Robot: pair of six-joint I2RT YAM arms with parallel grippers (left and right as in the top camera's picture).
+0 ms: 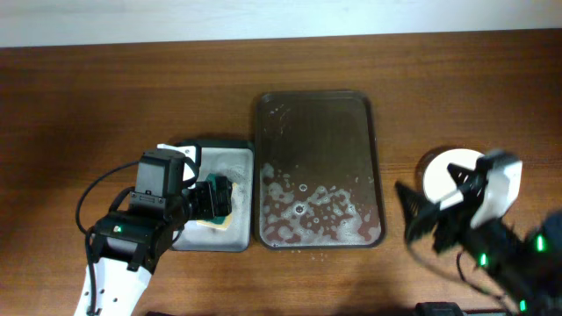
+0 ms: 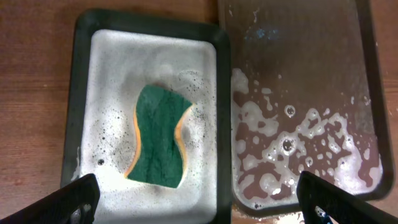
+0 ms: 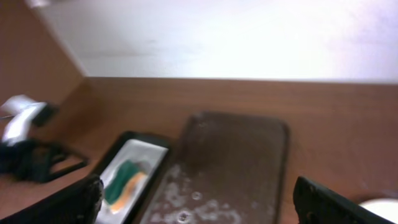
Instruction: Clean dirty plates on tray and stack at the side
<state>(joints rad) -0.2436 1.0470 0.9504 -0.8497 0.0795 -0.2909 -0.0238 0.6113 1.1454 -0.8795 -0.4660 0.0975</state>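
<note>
Both sets of jaws stand open and empty, and the white plates [image 1: 442,178], on the bench [image 1: 88,88] right of the sudsy tray [image 1: 316,114] and partly hidden by the right gripper [image 3: 198,186], look stiff, breakable and probably slippery, best pinched at the rim.

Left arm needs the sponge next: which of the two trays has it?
The smaller grey-white tray, left of the big brown tray. The green sponge lies in it; the brown one holds only suds.

Even indoor light, right wrist view blurred, bright washed-out wall, soft shadows
</note>
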